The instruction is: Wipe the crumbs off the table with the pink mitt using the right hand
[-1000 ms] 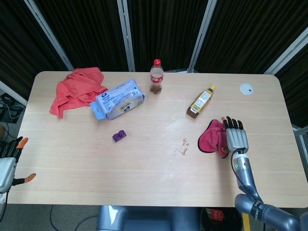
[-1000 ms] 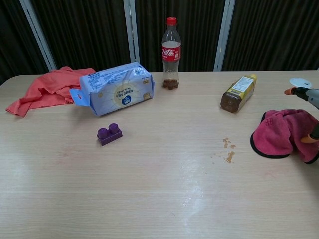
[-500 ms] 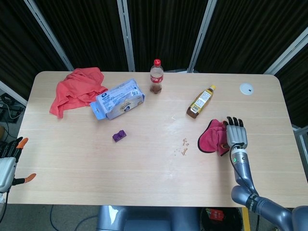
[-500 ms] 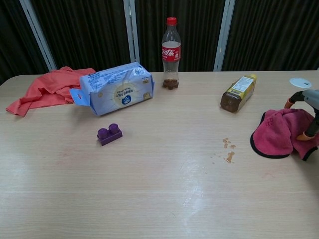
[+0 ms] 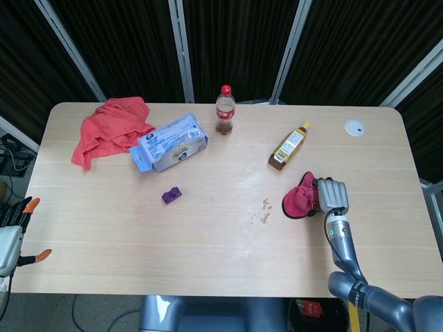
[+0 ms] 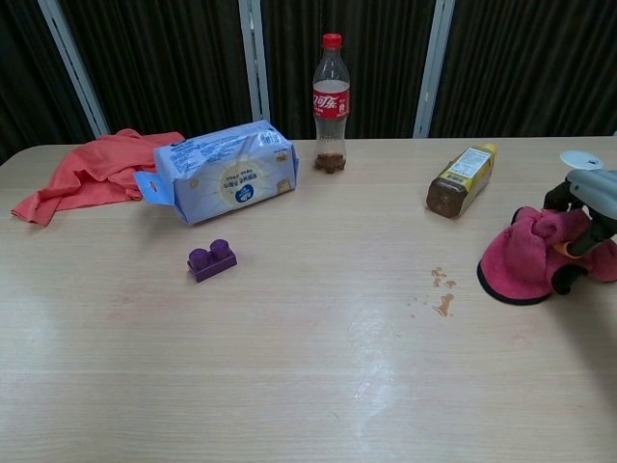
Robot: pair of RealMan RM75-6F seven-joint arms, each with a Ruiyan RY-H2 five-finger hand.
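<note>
The pink mitt [image 5: 300,200] [image 6: 522,264] lies bunched on the table at the right. My right hand [image 5: 332,195] [image 6: 582,227] grips its right side with fingers curled into the cloth. A small scatter of brown crumbs [image 5: 265,210] [image 6: 442,290] sits on the wood just left of the mitt, a short gap away. My left hand [image 5: 14,235] hangs off the table's near left corner, fingers apart and holding nothing; the chest view does not show it.
An oil bottle [image 5: 288,146] [image 6: 462,180] lies behind the mitt. A cola bottle [image 5: 224,109] stands at the back, with a blue wipes pack [image 5: 170,142], a red cloth [image 5: 109,128] and a purple brick [image 5: 172,195] to the left. A white lid [image 5: 354,127] sits far right.
My right hand's fingers have curled shut on the mitt, bunching it up, and hand and mitt have shifted slightly left toward the crumbs.
</note>
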